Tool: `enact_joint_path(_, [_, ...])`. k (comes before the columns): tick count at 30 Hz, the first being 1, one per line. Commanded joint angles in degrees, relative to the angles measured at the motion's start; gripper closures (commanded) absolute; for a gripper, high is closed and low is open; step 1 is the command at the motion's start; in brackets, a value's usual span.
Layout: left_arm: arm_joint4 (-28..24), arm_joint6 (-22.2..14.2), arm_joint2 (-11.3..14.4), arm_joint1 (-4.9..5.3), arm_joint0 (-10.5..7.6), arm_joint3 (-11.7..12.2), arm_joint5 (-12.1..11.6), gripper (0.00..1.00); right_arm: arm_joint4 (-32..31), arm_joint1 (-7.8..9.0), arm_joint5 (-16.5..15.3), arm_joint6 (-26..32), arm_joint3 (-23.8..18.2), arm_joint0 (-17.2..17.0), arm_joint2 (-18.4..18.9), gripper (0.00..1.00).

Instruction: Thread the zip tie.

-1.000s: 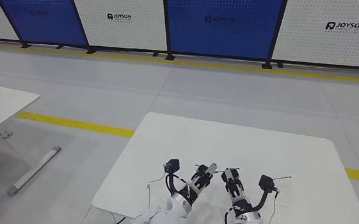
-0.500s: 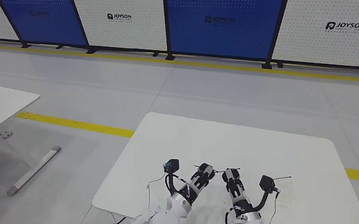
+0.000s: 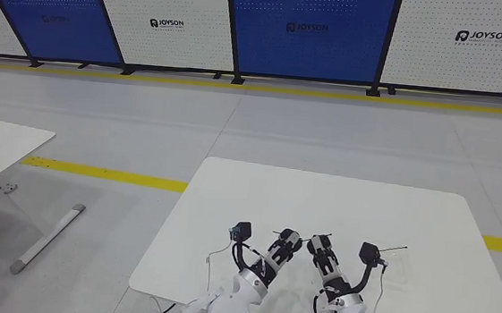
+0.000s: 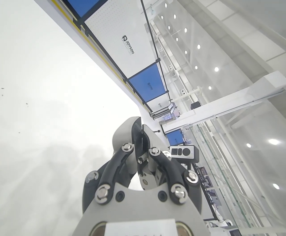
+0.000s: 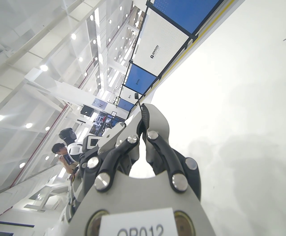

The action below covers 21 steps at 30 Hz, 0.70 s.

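My left gripper (image 4: 141,122) is shut on a thin black zip tie strap (image 4: 142,136) that runs edge-on between its pads. My right gripper (image 5: 143,107) is shut on another part of the black zip tie, whose small square head (image 5: 136,95) sticks out past the fingertips. In the top view the left gripper (image 3: 287,241) and right gripper (image 3: 317,245) hover tip to tip, a small gap apart, above the near part of the white table (image 3: 337,204). Whether the strap's tip has entered the head I cannot tell.
The white table's far half (image 3: 364,198) is bare, with its front edge (image 3: 155,278) just behind the arms. Grey floor with a yellow line (image 3: 106,174) surrounds it. Another white table corner (image 3: 1,144) stands at the far left.
The right gripper has shifted slightly toward the left gripper, narrowing the gap. The left gripper was partly open at first, then closed in place. Both are now shut on the tie.
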Motion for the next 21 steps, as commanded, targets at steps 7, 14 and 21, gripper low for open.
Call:
enact_joint_path(7, [-0.65, 1.00, -0.32, -0.19, -0.24, 0.05, -0.56, 0.35, -0.15, -0.12, 1.19, -0.56, 0.20, -0.01, 0.25, 1.00])
enact_joint_path(14, [-1.71, 1.20, -1.10, -0.26, -0.25, -0.10, -1.06, 0.61, -0.07, -0.24, 1.09, -0.58, 0.23, 0.09, 0.17, 1.00])
enact_joint_path(21, [-0.21, 0.36, -1.14, -0.20, -0.17, -0.06, -0.59, 0.80, -0.31, -0.35, 1.30, -0.79, 0.01, 0.04, 0.12, 1.00])
